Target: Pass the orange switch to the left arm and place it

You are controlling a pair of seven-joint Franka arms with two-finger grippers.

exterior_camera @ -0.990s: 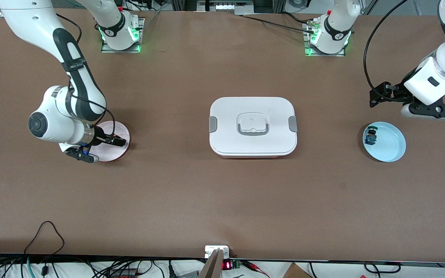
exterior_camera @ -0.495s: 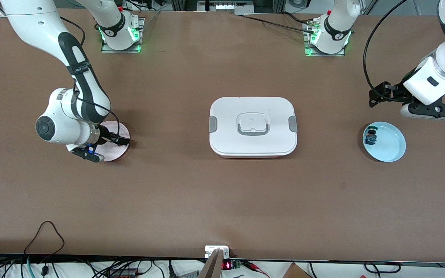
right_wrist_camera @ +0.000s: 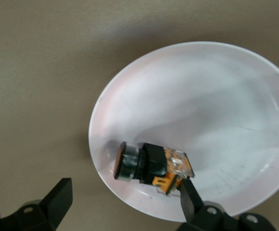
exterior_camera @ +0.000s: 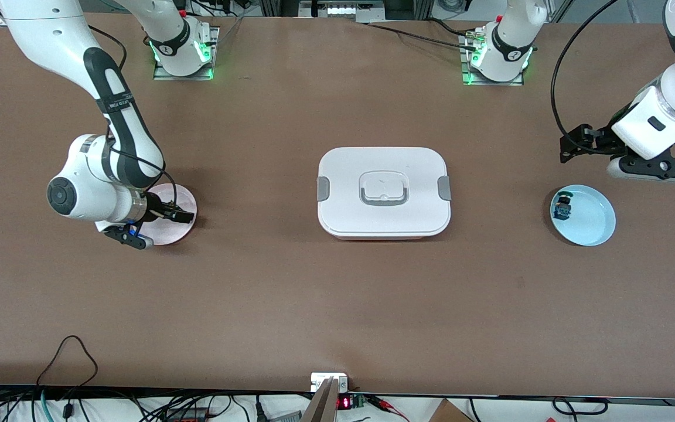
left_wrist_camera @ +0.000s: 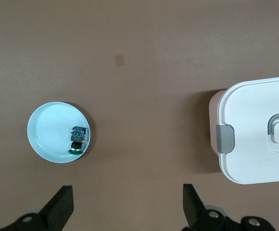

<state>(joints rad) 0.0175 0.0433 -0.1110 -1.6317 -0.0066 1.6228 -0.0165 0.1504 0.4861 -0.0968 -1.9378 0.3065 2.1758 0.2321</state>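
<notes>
The orange switch [right_wrist_camera: 149,166] lies on its side near the rim of a pale pink plate [right_wrist_camera: 202,96], at the right arm's end of the table. My right gripper [right_wrist_camera: 125,202] is low over that plate [exterior_camera: 182,196] and open. One fingertip [right_wrist_camera: 188,195] is right beside the switch's orange end, the other stands off the plate. In the front view my right gripper [exterior_camera: 176,214] hides the switch. The white box [exterior_camera: 383,190] sits mid-table with its lid on. My left gripper [exterior_camera: 657,170] waits open in the air beside a blue plate [exterior_camera: 592,220].
A small black switch with green-blue parts [exterior_camera: 562,205] lies in the blue plate [left_wrist_camera: 48,127] at the left arm's end. The box [left_wrist_camera: 255,130] has grey side clips and a recessed handle. Cables run along the table edge nearest the front camera.
The right arm shifted a little toward the box over the pink plate, then drew back to about where it was. The left arm has not moved.
</notes>
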